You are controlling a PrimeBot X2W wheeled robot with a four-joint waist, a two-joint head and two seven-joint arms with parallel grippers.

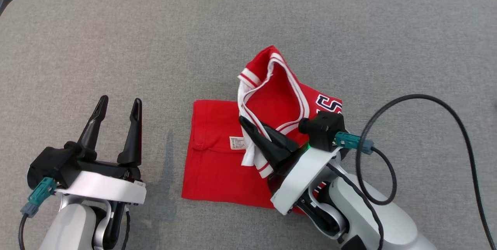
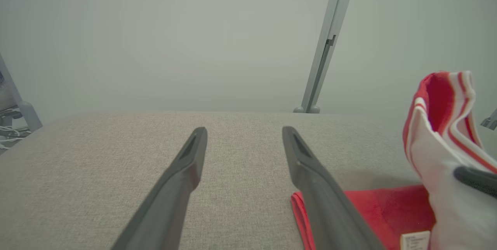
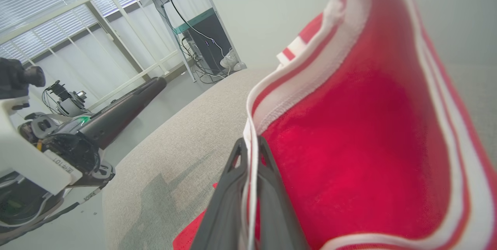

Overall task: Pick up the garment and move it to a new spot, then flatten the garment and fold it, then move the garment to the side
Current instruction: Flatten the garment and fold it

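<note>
Where right end effector [image 1: 253, 124] pinches it, garment [image 1: 217, 172] stands upright.

The red garment [image 1: 217, 164] bears large navy letters [image 1: 329, 104] edged in white near its right edge; only an "S" reads clearly. A small white tag [image 1: 237, 142] at its middle carries print too small to read.

right gripper [image 3: 251, 143] | fingers [image 3: 222, 211] pinching garment [image 3: 349, 145] hem | grey table [image 3: 174, 141] beneath
</note>
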